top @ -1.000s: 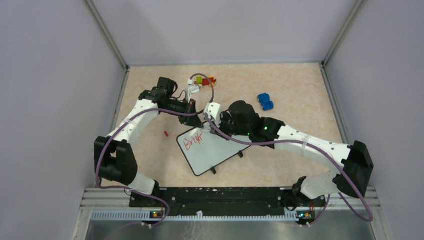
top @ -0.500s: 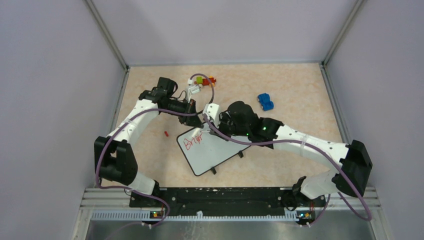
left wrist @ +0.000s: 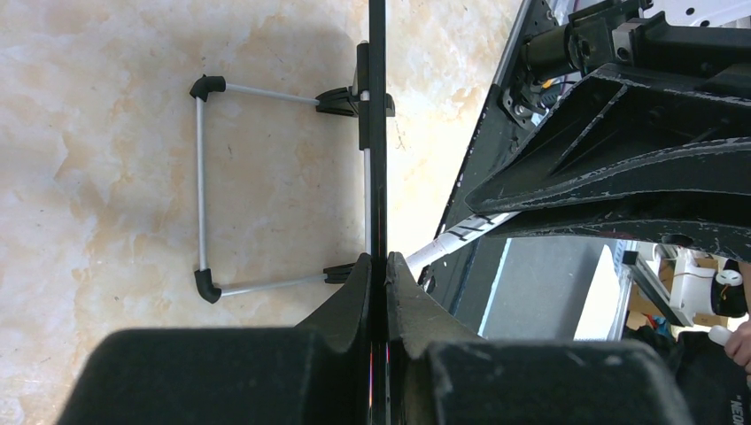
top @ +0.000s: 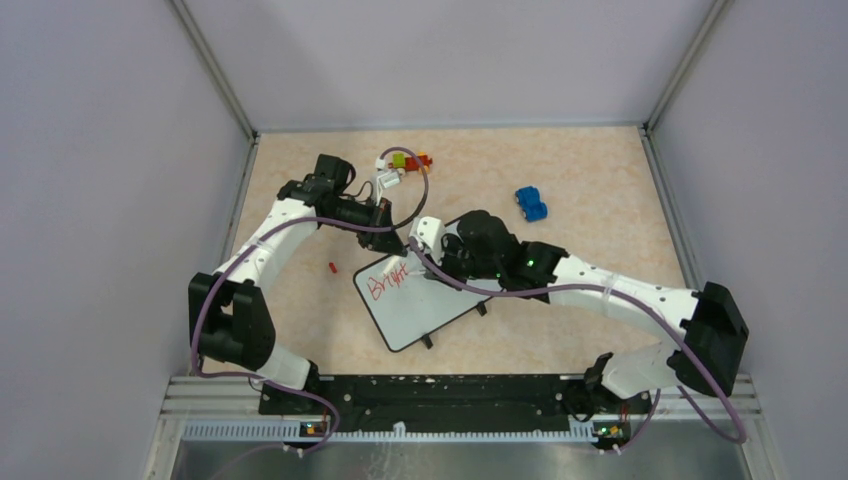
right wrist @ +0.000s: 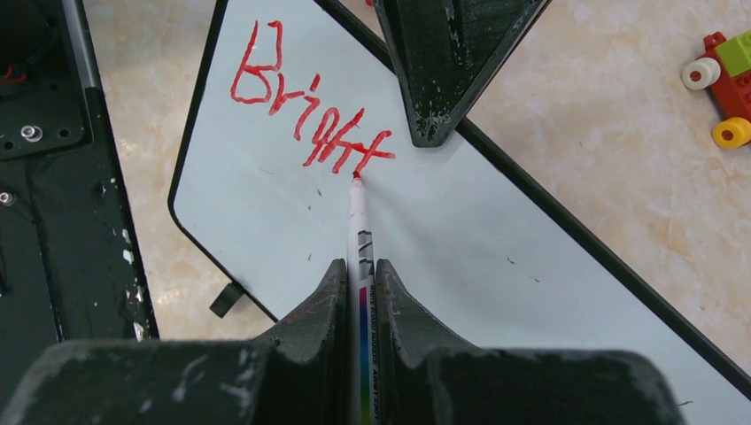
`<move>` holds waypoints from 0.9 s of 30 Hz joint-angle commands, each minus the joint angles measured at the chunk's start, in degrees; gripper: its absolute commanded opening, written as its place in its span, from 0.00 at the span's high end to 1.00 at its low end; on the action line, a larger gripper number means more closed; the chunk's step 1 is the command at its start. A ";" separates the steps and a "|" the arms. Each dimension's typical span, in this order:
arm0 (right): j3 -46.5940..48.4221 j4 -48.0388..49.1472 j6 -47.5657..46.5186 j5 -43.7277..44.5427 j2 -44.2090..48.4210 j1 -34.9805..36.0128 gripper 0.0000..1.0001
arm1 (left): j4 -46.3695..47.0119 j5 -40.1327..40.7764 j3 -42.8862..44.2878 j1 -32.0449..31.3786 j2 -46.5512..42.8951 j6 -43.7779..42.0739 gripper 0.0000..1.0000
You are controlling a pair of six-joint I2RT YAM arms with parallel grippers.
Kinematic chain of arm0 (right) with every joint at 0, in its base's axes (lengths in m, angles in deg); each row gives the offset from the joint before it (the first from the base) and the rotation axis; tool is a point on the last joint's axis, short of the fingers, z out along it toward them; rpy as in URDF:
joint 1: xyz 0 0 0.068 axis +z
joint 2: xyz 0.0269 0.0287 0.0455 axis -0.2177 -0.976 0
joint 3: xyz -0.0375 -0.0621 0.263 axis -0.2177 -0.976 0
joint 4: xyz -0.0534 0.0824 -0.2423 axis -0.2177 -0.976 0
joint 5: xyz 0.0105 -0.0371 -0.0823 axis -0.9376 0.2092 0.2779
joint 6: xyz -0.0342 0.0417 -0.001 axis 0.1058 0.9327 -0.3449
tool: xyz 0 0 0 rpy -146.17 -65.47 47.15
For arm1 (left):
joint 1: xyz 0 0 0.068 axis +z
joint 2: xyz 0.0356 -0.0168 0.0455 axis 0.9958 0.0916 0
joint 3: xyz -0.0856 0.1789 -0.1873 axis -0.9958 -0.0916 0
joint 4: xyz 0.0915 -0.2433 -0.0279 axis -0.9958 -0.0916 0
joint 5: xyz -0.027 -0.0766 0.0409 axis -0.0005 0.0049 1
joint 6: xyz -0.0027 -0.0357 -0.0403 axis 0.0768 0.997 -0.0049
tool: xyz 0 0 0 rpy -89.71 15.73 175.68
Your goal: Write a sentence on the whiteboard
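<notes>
— Right claw (right wrist: 360,268) has slid slightly toward the arm bases since a second ago. The left claw (left wrist: 378,261) and the whiteboard (top: 425,305) sit as they did.

— Any writing to read?

— Red script on the board, the sentence (right wrist: 301,111) so far: one line, roughly "Bright", slanting near one corner. The marker (right wrist: 360,221) has black print and a colour stripe on its barrel, too small to read.

— And the right claw?

— Pinched tight on the marker, with fingers pressed to both sides of the white barrel. The marker's red tip touches the board just under the final "t".

— The left one?

— Closed on the board's edge, which shows as a thin dark strip between its fingers. A wire stand (left wrist: 202,186) juts from that strip.

— Where is the board?

— Mid-table, between the two arms, turned diagonally, with black feet along its near edge. A blue car (top: 531,204) lies well to the right. Coloured bricks (top: 405,163) sit beyond the left claw, and a small red piece (top: 332,267) lies left of the board.
</notes>
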 commanded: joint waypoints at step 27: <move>2.70 -0.53 -1.19 1.29 3.84 -0.34 1.00 | -1.96 -1.31 -0.18 -0.51 -0.19 -0.76 1.00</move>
